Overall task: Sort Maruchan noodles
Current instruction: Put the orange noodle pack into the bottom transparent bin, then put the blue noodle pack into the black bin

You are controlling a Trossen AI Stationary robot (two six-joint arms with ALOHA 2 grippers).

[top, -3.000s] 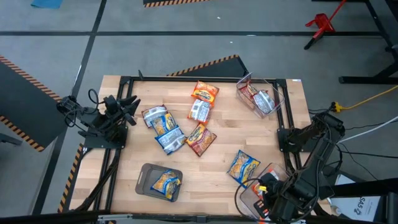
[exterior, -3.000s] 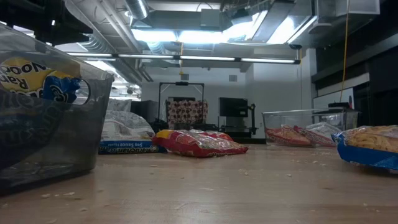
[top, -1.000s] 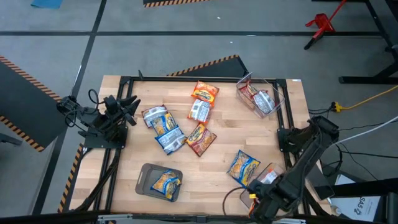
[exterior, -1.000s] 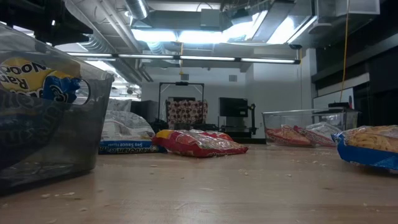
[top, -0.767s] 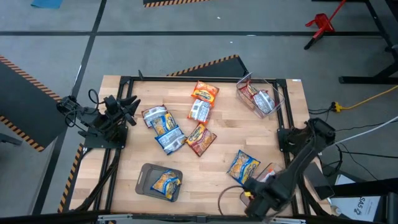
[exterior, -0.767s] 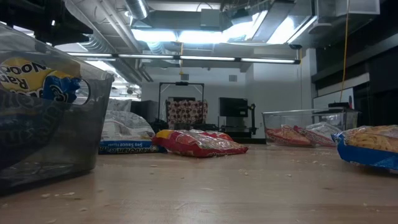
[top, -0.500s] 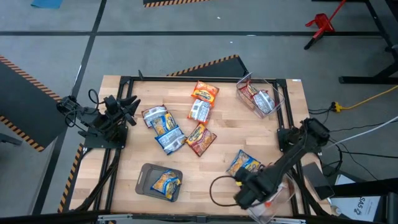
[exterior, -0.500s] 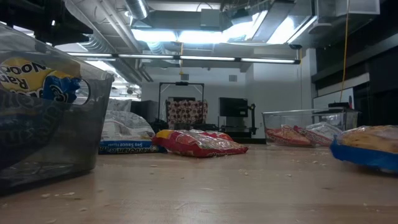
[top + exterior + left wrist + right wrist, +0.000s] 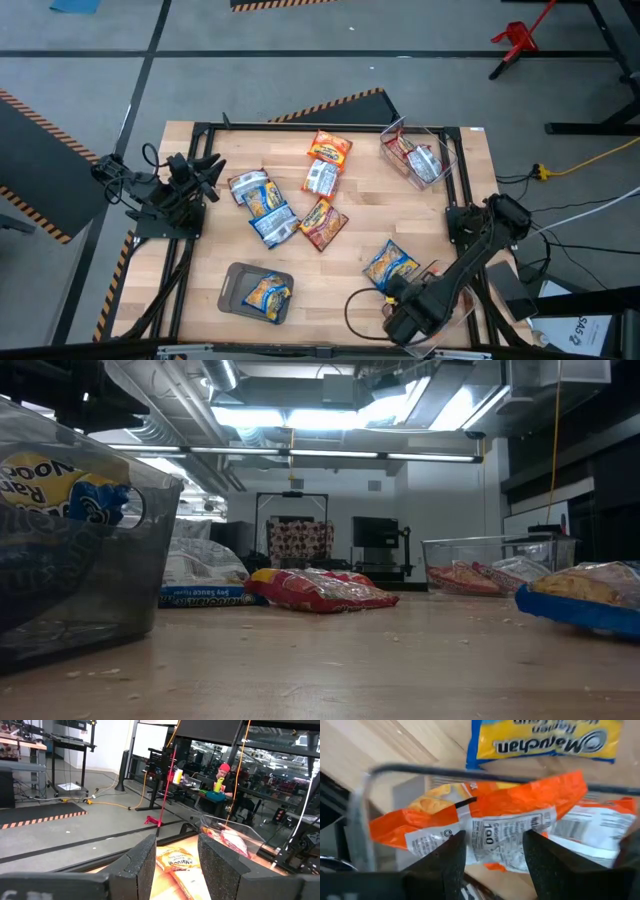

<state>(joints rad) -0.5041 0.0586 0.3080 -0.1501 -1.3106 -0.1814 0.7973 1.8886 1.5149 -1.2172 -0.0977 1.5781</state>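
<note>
Here the right end effector [image 9: 492,851] stands part-open above an orange packet [image 9: 485,827].

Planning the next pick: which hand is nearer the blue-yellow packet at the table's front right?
The right hand: it hovers just in front of the blue-yellow packet, over the clear bin there. The left hand waits across the table at the left edge.

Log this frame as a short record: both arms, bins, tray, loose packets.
left gripper: open, parked at the table's left edge
right gripper: over the near bin, facing an orange packet; whether it holds it is unclear
far bin: holds packets
tray: one blue-yellow packet
loose: cluster mid-table; another blue packet beside the near bin
</note>
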